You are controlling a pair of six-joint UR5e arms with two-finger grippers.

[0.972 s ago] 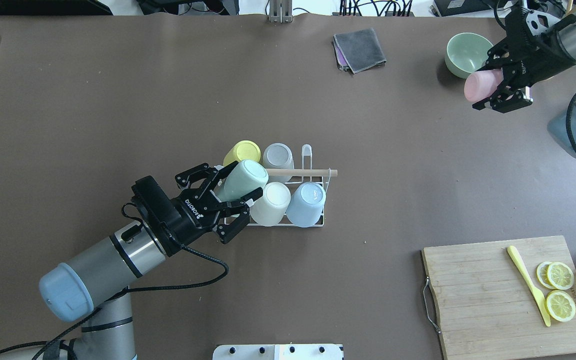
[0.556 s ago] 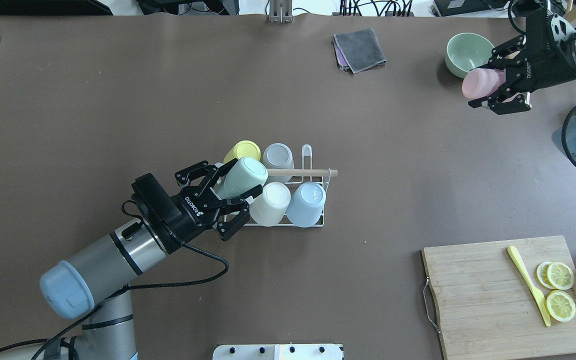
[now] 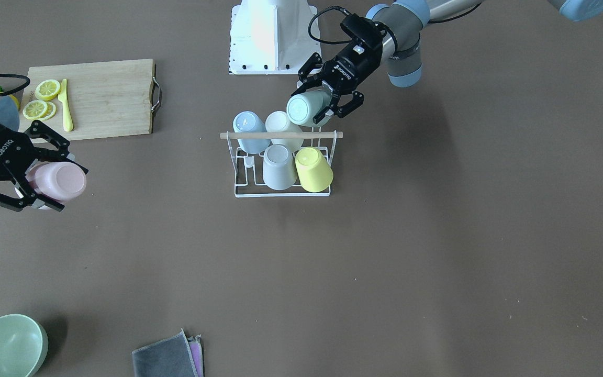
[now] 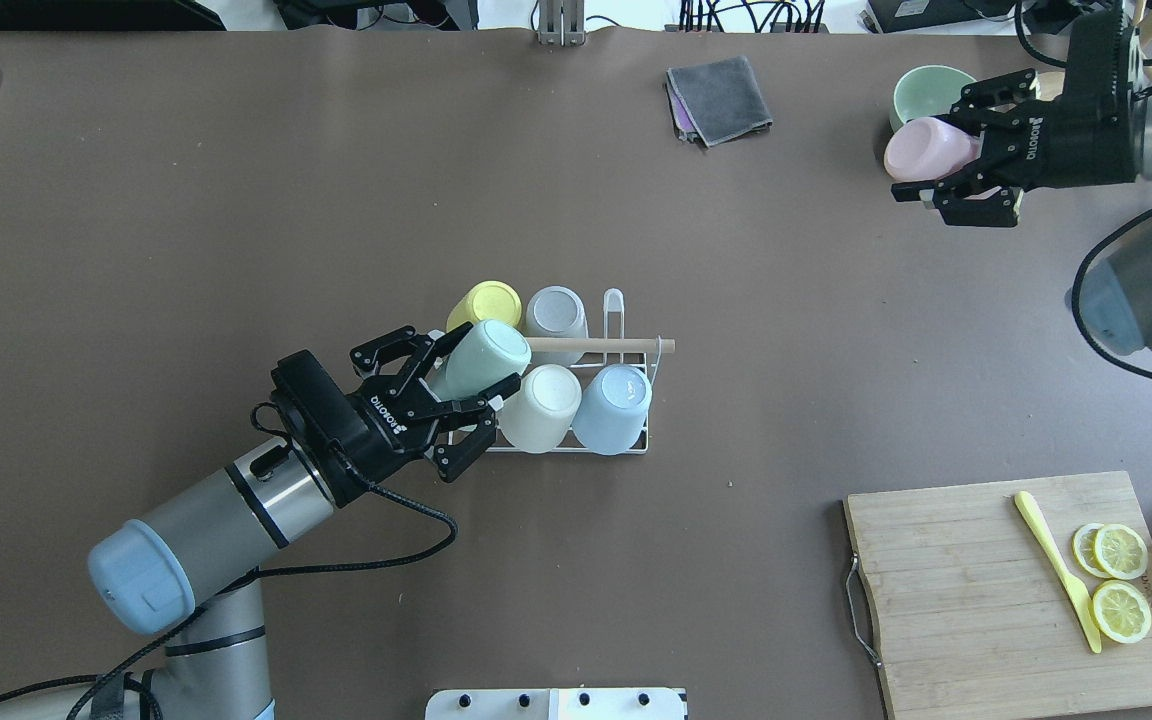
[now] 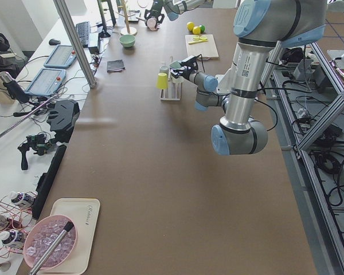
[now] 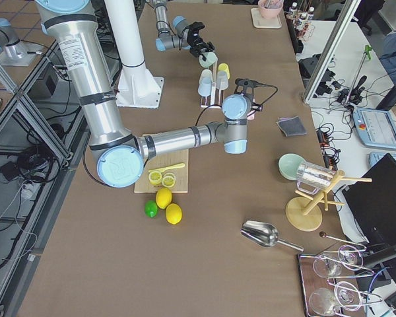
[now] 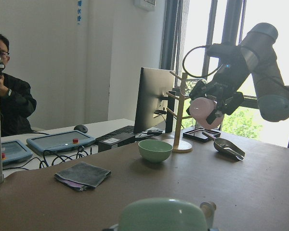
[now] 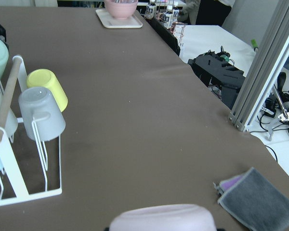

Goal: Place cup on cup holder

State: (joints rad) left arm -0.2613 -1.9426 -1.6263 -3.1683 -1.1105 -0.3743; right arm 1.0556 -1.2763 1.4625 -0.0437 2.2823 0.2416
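Seen from overhead, with twelve o'clock at the worktop's (image 4: pixel 236 200) far edge, a mint cup (image 4: pixel 479 352) lies tilted over the nine o'clock end of the wire rack (image 4: pixel 606 346), its base turned toward two o'clock. The left tool (image 4: pixel 491 360) comes in from eight o'clock, with its two fingers clamped on the cup's sides.

Four more cups hang upside down on the rack. A yellow one (image 4: pixel 486 300) and a grey one (image 4: pixel 556 310) sit on the twelve o'clock side of the wooden bar. A cream one (image 4: pixel 541 405) and a blue one (image 4: pixel 616 405) sit on the six o'clock side.

Well apart, at two o'clock from the rack, the right tool (image 4: pixel 936 152) grips a pink cup (image 4: pixel 914 148) on its side above the worktop. The cup's base points to nine o'clock. A green bowl (image 4: pixel 921 85) stands just beyond it at twelve o'clock.

A folded grey cloth (image 4: pixel 719 98) lies at one o'clock from the rack. At four o'clock is a wooden board (image 4: pixel 976 590) carrying lemon slices (image 4: pixel 1121 580) and a yellow knife (image 4: pixel 1056 570).
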